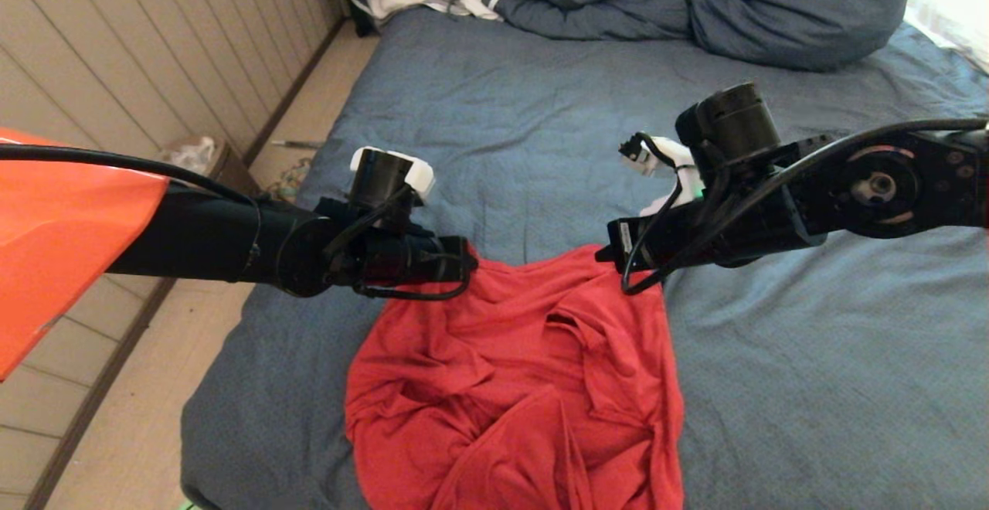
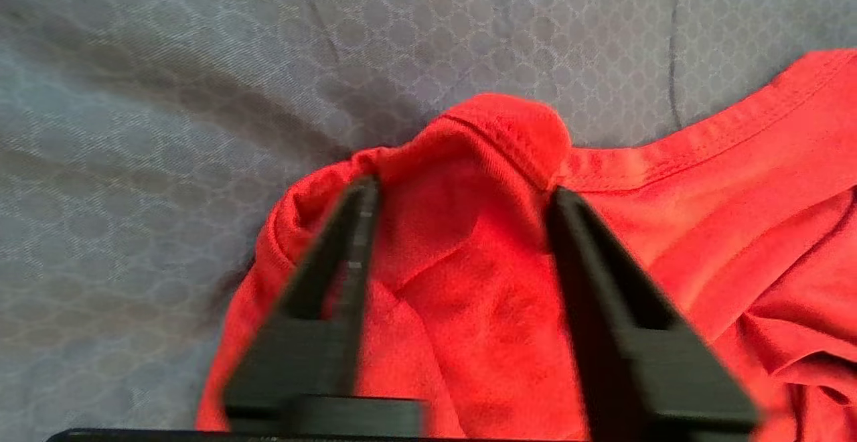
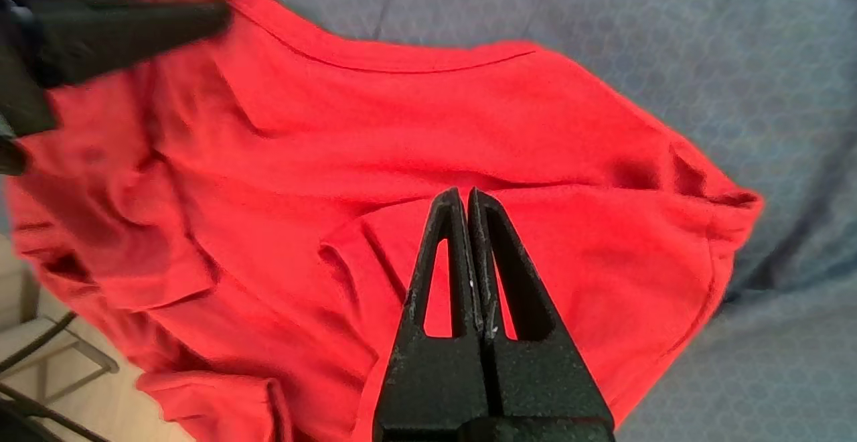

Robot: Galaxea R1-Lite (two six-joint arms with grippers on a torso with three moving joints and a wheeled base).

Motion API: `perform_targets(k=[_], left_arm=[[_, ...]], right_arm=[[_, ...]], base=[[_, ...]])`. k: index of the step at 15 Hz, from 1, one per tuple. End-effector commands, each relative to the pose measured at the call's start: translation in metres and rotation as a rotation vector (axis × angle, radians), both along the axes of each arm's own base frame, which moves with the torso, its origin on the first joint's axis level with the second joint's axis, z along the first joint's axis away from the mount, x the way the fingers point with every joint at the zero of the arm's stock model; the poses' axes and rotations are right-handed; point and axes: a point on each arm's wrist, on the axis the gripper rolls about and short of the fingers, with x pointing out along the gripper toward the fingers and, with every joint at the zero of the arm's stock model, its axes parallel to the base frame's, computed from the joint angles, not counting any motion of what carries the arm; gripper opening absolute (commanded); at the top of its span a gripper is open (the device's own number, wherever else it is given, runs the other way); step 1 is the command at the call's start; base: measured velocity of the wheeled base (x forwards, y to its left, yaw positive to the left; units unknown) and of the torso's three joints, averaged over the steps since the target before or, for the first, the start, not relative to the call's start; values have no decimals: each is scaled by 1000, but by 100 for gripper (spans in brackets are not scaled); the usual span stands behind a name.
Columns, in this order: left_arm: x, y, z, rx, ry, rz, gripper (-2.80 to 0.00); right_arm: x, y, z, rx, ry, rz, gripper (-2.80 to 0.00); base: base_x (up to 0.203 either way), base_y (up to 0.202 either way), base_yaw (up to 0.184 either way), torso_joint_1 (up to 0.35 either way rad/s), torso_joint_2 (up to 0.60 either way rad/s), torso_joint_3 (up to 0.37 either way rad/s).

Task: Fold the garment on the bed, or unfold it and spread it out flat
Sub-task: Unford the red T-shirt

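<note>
Here the left claw [image 2: 462, 194] straddles a raised corner of the shirt [image 2: 469, 281], half open, gripping nothing; right claw [image 3: 465, 194] closed, empty.

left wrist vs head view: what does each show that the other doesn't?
Left wrist only: the left gripper with its fingers apart, straddling a raised hemmed fold of the garment, and the sheet's circle pattern on the bed.

Head only: both arms, the right gripper end over the shirt's far right edge, most of the crumpled shirt, the dark-blue duvet at the far end, the wall panels and the floor.

Both: red shirt lying on the slate-blue bed, left gripper at its far left edge.
</note>
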Motion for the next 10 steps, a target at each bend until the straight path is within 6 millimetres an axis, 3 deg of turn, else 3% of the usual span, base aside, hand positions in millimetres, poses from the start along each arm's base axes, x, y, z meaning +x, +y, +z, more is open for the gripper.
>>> perform_targets(k=[1, 10], left_arm=[[1, -1, 1, -8, -6, 1, -280], [-7, -8, 3, -14, -8, -25, -280]], right_arm=[[11, 3, -14, -21, 30, -7, -280], [35, 2, -28, 8, -33, -48, -280]], base=[[0, 0, 0, 0, 0, 0], [0, 0, 0, 0, 0, 0]])
